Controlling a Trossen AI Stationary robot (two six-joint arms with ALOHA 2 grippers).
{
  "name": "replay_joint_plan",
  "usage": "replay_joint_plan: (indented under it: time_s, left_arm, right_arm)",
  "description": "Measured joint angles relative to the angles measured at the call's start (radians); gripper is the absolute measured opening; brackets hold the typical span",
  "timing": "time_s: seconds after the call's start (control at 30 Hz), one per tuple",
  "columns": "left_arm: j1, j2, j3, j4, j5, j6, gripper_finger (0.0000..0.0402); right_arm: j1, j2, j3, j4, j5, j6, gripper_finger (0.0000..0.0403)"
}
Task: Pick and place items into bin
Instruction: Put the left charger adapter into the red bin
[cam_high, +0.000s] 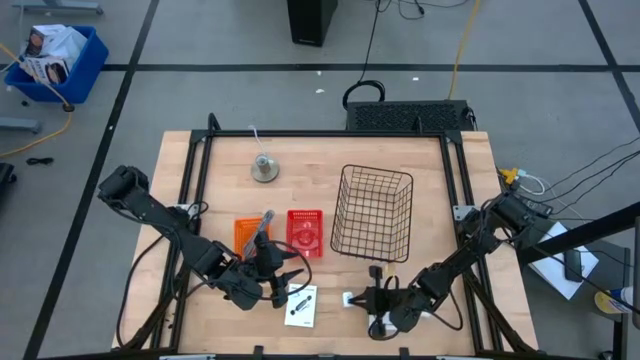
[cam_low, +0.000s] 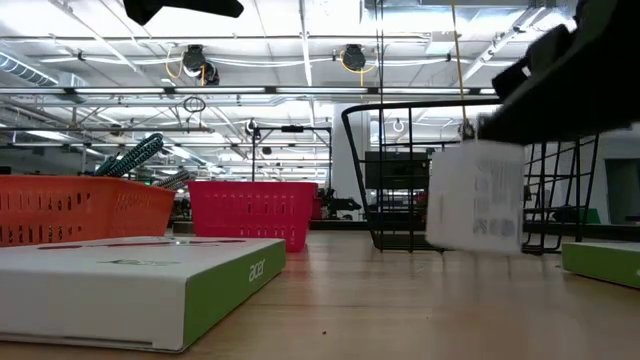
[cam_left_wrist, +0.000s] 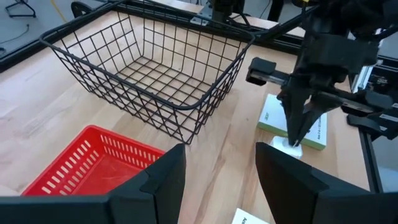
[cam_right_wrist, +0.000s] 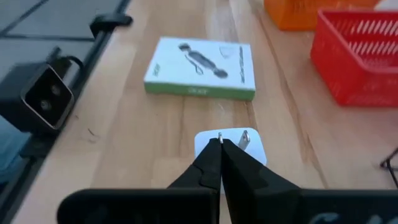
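Note:
A small white block (cam_right_wrist: 231, 146) with two metal prongs is at the table's near right, with my right gripper (cam_right_wrist: 219, 146) shut on it; it also shows in the low view (cam_low: 475, 195). The black wire bin (cam_high: 372, 212) stands just beyond it. A teal-handled tool (cam_low: 130, 155) sticks up out of the orange basket (cam_high: 250, 233). My left gripper (cam_left_wrist: 221, 180) is open with nothing between its fingers, beside the red basket (cam_high: 305, 230), pointing toward the bin. My right gripper pinches one metal prong (cam_right_wrist: 219, 138) on the block's top face between its two fingertips. The fingers slant down from the table's right side. The block hangs below them, prongs up, and in the low view its underside (cam_low: 470, 245) looks just clear of the table.
Two flat white boxes with green sides lie on the near part of the table, one (cam_high: 300, 305) by my left gripper, one (cam_left_wrist: 298, 124) under my right arm. A round grey bell-like object (cam_high: 265, 168) stands at the far left. A small camera (cam_right_wrist: 40, 96) sits at the near edge.

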Motion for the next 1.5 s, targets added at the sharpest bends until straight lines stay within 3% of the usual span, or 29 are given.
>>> replay_joint_plan:
  time_s: [0.23, 0.73, 1.03, 1.3, 1.5]
  left_arm:
    - [0.0, 0.0, 0.0, 0.0, -0.001, 0.003, 0.0198]
    - [-0.003, 0.0, 0.0, -0.001, -0.028, 0.016, 0.0198]
    - [-0.004, 0.0, 0.0, -0.002, -0.025, 0.019, 0.0198]
    - [-0.01, 0.0, 0.0, -0.005, 0.045, 0.01, 0.0198]
    - [-0.006, 0.0, 0.001, -0.003, 0.086, 0.011, 0.0232]
  right_arm:
    - [-0.016, -0.066, 0.0, 0.049, 0.0, -0.097, 0.0]
    - [-0.176, -0.091, 0.016, 0.171, -0.23, -0.24, 0.0]
    - [-0.204, -0.091, 0.118, 0.092, -0.207, -0.4, 0.0]
    - [-0.217, -0.14, 0.131, 0.046, -0.168, -0.454, 0.0]
    - [-0.216, -0.198, 0.132, -0.022, -0.099, -0.466, 0.0]
